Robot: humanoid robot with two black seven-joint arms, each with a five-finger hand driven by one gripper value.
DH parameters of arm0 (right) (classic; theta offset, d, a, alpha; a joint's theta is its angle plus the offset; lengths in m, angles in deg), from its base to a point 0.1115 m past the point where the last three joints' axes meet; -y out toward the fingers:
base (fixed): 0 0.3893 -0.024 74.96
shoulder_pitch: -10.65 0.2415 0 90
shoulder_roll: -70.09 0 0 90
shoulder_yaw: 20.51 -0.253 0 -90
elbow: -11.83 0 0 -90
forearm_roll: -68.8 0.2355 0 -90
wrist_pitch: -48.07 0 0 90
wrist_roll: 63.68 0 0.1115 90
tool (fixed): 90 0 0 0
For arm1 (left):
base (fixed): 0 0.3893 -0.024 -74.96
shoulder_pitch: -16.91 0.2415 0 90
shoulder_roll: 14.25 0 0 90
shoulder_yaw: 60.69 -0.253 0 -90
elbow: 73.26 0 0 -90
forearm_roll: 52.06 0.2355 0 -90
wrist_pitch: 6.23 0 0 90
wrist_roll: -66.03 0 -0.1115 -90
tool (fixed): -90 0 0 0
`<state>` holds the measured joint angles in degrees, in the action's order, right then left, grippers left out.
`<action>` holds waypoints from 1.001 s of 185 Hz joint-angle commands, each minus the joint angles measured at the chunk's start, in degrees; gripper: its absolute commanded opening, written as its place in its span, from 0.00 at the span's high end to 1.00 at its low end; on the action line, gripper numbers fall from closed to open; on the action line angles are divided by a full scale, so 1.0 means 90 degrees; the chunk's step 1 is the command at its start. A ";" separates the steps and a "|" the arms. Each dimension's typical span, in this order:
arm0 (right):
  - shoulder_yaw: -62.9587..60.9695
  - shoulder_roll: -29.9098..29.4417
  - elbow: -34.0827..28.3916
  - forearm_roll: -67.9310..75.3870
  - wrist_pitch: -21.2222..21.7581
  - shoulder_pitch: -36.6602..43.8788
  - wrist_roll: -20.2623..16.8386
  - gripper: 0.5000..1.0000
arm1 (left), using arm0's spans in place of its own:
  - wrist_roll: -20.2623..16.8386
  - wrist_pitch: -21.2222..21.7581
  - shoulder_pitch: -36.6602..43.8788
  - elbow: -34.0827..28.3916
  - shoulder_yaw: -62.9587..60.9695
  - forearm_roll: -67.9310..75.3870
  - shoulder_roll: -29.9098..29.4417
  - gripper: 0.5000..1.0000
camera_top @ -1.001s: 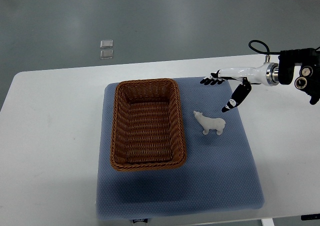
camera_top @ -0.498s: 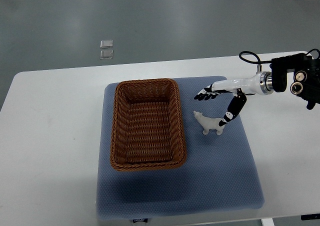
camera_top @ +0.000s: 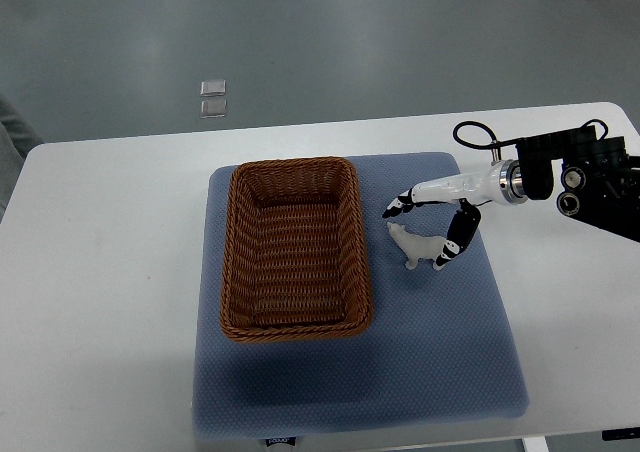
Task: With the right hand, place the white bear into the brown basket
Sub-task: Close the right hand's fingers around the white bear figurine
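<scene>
Your right hand (camera_top: 428,224) is spread around the white bear (camera_top: 419,246), fingers (camera_top: 397,207) arched over its head and thumb (camera_top: 452,245) down behind its rump, so closing should pinch it along its length (I judge it not yet gripped). The bear stands on the blue mat (camera_top: 440,352) directly under the hand, the brown basket (camera_top: 293,248) just to the hand's left. No readable writing shows; a small tag at the mat's near edge is too blurred.
</scene>
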<state>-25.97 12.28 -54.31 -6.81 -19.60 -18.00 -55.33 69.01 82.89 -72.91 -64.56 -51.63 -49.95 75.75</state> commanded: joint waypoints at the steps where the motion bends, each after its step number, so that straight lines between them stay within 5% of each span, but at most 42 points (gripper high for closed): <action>1: -0.0009 -0.0041 -0.0024 -0.0008 0.0000 0.0029 0.0000 0.18 | 0.0001 0.0000 0.0000 0.0000 0.0000 0.0000 0.0000 0.00; 128: 0.0001 -0.0197 0.0055 -0.0594 -0.0157 -0.0186 -0.0009 0.42 | 0.0001 0.0000 0.0000 0.0000 0.0000 0.0000 0.0000 0.00; 164: 0.0010 -0.0217 0.0055 -0.0604 -0.0157 -0.0196 -0.0009 0.56 | 0.0001 0.0000 0.0000 0.0000 0.0000 0.0000 0.0000 0.00; 185: 0.0010 -0.0246 0.0055 -0.0614 -0.0157 -0.0186 -0.0009 0.75 | 0.0001 0.0000 0.0000 0.0000 0.0000 0.0000 0.0000 0.00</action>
<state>-25.89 10.20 -53.83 -12.29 -21.01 -19.73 -55.42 69.03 82.89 -72.91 -64.56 -51.64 -49.95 75.75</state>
